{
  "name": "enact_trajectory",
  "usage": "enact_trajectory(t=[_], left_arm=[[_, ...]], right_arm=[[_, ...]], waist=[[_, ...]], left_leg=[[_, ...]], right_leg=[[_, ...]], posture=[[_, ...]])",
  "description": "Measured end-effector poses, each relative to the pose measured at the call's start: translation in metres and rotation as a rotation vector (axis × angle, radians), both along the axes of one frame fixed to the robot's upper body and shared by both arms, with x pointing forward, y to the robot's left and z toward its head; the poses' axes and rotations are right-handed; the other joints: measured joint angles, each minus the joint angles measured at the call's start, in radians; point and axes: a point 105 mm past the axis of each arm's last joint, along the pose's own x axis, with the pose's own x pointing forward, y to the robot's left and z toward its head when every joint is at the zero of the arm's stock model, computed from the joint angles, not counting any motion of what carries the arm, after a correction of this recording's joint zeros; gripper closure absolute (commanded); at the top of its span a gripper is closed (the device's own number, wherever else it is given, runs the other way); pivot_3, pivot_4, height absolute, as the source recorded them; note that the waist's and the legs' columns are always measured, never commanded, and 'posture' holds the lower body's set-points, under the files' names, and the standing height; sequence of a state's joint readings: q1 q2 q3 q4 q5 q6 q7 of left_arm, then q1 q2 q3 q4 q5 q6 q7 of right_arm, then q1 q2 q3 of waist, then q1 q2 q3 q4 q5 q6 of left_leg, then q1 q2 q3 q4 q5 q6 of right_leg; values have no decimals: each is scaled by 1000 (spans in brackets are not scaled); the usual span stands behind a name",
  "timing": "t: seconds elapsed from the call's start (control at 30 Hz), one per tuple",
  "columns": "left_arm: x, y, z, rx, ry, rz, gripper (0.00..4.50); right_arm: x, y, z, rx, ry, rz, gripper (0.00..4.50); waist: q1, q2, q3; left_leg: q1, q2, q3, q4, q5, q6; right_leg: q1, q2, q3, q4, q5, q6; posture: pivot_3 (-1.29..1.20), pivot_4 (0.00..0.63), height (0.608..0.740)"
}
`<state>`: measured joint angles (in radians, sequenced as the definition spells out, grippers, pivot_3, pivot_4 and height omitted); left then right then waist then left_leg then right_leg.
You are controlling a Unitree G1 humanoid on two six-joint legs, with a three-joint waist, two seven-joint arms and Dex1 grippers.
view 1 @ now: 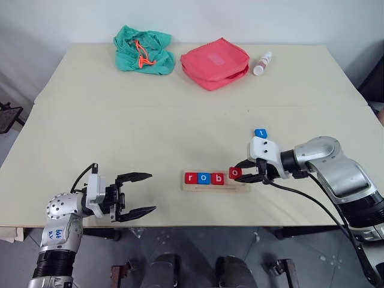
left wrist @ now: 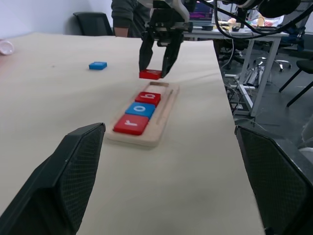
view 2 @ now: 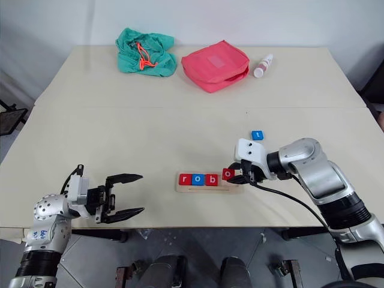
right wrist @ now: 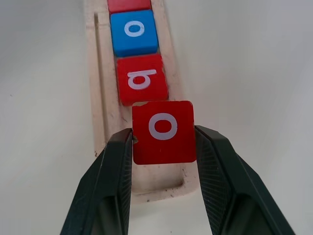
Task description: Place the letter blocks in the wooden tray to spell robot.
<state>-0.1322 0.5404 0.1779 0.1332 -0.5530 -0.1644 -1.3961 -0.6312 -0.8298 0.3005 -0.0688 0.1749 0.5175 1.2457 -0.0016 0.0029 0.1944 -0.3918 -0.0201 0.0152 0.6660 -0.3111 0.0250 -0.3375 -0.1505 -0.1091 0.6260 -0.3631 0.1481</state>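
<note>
The wooden tray [view 1: 214,187] lies near the table's front edge, holding a red r [view 1: 190,177], a blue o [view 1: 203,178] and a red b [view 1: 218,178] side by side. My right gripper [view 1: 239,174] is shut on a red o block [right wrist: 164,131], which hangs just above the tray's right part, next to the b [right wrist: 142,79]. A blue t block [view 1: 260,133] lies on the table behind the right wrist. My left gripper [view 1: 139,194] stands open to the left of the tray, level, with nothing between its fingers.
At the back of the table lie a green cloth bag [view 1: 144,51], a red pouch [view 1: 215,63] and a small white bottle [view 1: 262,63]. In the left wrist view, a person [left wrist: 128,14], chairs and desks stand beyond the table.
</note>
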Motion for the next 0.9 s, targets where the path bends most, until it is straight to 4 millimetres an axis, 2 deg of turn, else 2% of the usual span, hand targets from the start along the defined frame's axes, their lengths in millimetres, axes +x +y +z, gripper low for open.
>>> enact_trajectory(t=[0.23,0.5,0.53,0.67,0.7,0.77,0.9], left_arm=[[-1,0,-1,-1,5,10,0],[0,0,0,-3,1,17,0],[0,0,0,-3,0,17,0],[1,0,1,-3,-4,15,0],[2,0,1,-3,-6,15,0],[3,0,3,-3,-12,12,0],[4,0,4,-2,-16,7,0]], right_arm=[[0,1,-4,-10,7,23,3053],[-1,8,-5,12,11,44,276],[-1,9,-5,12,11,43,77],[-3,9,-6,15,11,34,77],[-3,9,-6,18,10,27,257],[-3,4,-4,33,13,-3,677],[-12,-15,-2,37,26,-51,2058]], waist=[[0,0,0],[0,0,0],[0,0,0],[0,0,0],[0,0,0],[2,0,0],[3,0,0]], left_leg=[[0,0,0,0,0,0],[0,0,0,0,0,0],[0,0,0,0,0,0],[0,0,0,0,0,0],[0,0,0,0,0,0],[0,0,0,0,0,0],[0,0,-1,0,0,0]], right_leg=[[0,0,0,0,0,0],[0,0,0,0,0,0],[0,0,0,0,0,0],[0,0,0,0,0,0],[0,0,0,0,0,0],[0,0,0,0,0,0],[0,0,0,0,0,0]], posture=[[0,150,740],[0,150,740],[0,150,740],[0,150,740],[0,150,740],[0,150,740],[0,150,740]])
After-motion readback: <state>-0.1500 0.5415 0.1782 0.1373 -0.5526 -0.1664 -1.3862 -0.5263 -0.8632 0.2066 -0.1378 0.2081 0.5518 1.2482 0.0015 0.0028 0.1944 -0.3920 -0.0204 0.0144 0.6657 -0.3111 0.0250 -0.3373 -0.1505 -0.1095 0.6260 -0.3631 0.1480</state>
